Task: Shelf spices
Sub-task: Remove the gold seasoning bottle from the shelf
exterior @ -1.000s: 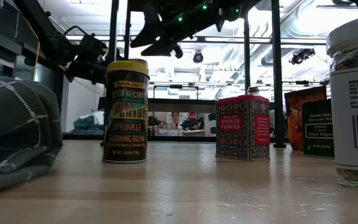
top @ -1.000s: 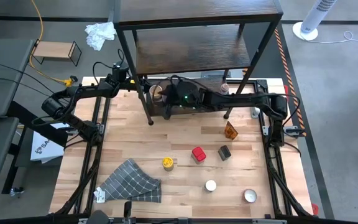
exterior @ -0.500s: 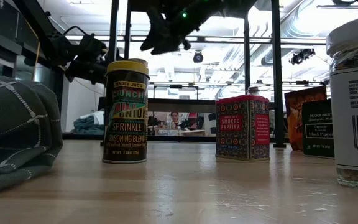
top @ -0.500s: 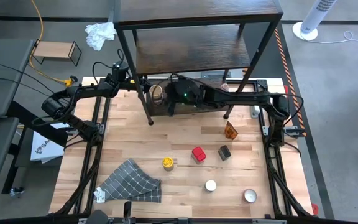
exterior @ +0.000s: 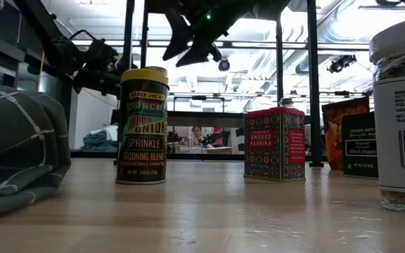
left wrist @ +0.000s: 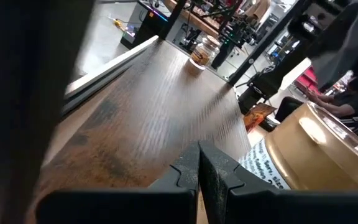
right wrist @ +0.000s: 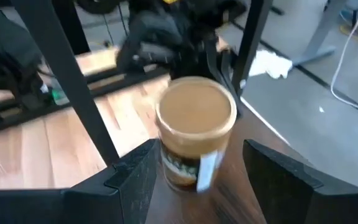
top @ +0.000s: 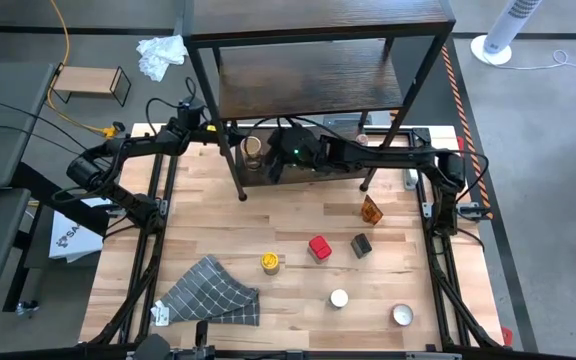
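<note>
The shelf [top: 308, 80] stands at the table's far edge. A tan-lidded spice jar [top: 252, 147] stands upright on its lowest board [right wrist: 229, 202]. My right gripper [right wrist: 197, 177] is open just short of this jar, with a finger off to each side and not touching it. A second small jar [top: 361, 143] stands farther right on the same board. My left gripper [left wrist: 197, 168] is shut at the board's left end, beside the tan-lidded jar [left wrist: 319, 149], holding nothing. The other spices stand on the table: a yellow-lidded jar [top: 270, 262], a red tin [top: 319, 247] and a dark box [top: 361, 245].
An amber packet [top: 371, 210] and two white-lidded jars [top: 339, 298] [top: 401, 315] stand on the table's right half. A grey checked cloth [top: 213, 292] lies near the front left. The shelf's black posts [top: 238, 170] flank both grippers. A small light-wood stand [top: 88, 82] sits off the table.
My right gripper has tipped at the wrist in front of the tan-lidded jar and stayed open. The jar has kept its place on the shelf's lowest board.
</note>
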